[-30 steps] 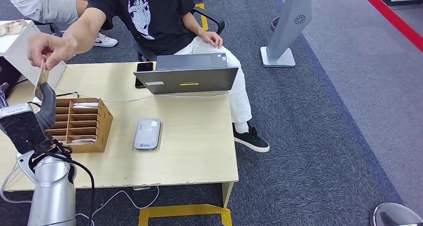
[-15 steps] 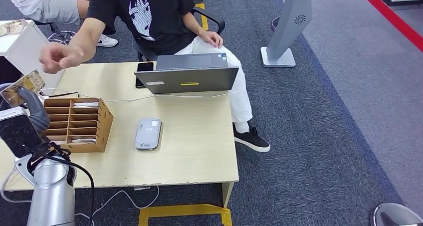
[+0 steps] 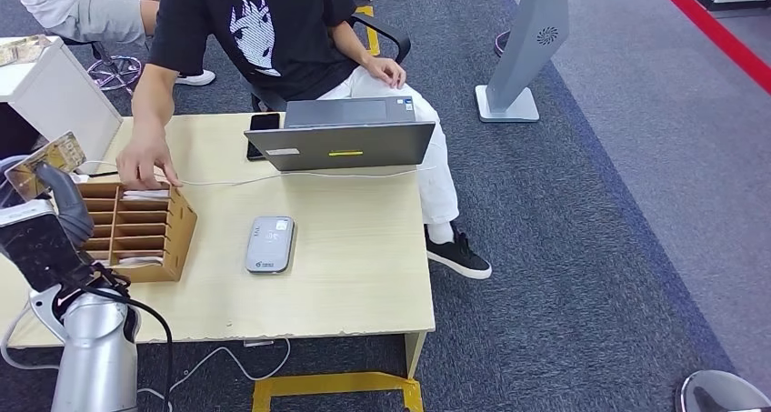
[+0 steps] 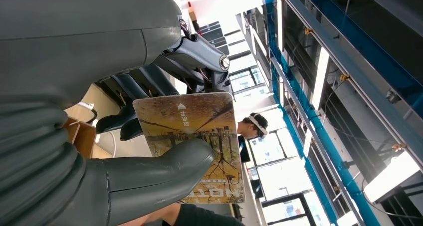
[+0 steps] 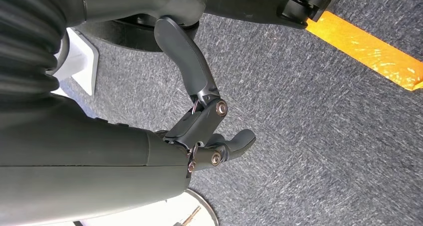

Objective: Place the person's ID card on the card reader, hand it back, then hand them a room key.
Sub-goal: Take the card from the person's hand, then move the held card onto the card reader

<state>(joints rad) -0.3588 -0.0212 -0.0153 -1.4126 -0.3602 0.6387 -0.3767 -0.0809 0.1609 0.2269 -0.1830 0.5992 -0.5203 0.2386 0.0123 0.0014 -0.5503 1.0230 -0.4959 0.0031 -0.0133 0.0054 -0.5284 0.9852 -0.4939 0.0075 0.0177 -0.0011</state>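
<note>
Nearest the camera, the left arm (image 3: 91,357) rises from the bottom left corner of the head view, a silver forearm with black cables looped at the wrist. Its left hand (image 3: 50,216) is held up at the table's left edge, just beside the wooden slotted organizer (image 3: 150,226). The hand pinches one ID card (image 3: 45,164) between the thick grey thumb (image 4: 164,163) and the darker fingers (image 4: 149,81); the card stands above the hand, tilted, with a yellowish printed picture on its face. In the left wrist view the thumb lies across the card's face and the fingers press from behind.

The right hand (image 5: 209,131) hangs over grey carpet, away from the table. It holds nothing; the fingers I can see are bent and apart from each other.

On the light wooden table (image 3: 364,276) lies one grey card reader (image 3: 269,244), flat, near the middle and well apart from the card in the hand. The organizer sits left of it, one unit with two columns of slots, with white sheets in a few of them.

Farther back, one person's hand (image 3: 145,162) rests at the organizer's far top edge, touching it. One open laptop (image 3: 341,139) stands at the far side, its lid back toward the camera, and one black phone (image 3: 263,125) lies just beside its left corner. A thin white cable (image 3: 218,183) runs across the table in front of the laptop.

Beyond the table one person in a black printed T-shirt (image 3: 264,30) sits on a chair. A grey stand (image 3: 527,48) rises from the carpet to the right.
</note>
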